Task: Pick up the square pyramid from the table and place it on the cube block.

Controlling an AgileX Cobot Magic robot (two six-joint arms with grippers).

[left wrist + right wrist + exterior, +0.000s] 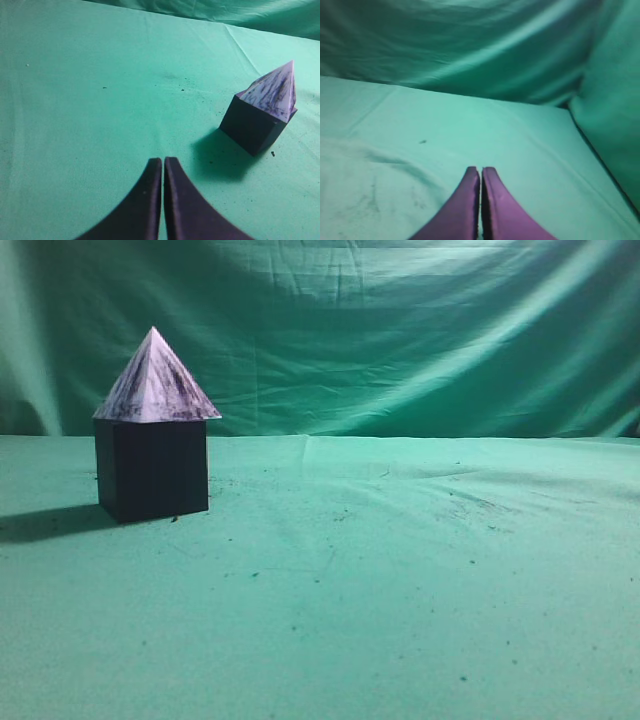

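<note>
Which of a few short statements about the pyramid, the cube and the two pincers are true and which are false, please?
1. The square pyramid sits on top of the cube block. True.
2. The left pincer is clamped on the pyramid. False: it is shut on nothing, apart from the stack, over bare green table.
3. The right pincer is shut and holds nothing. True.
4. The cube stands on the right side of the exterior view. False: it stands on the left.
5. The pyramid lies tipped on its side. False: it stands upright, apex up.
</note>
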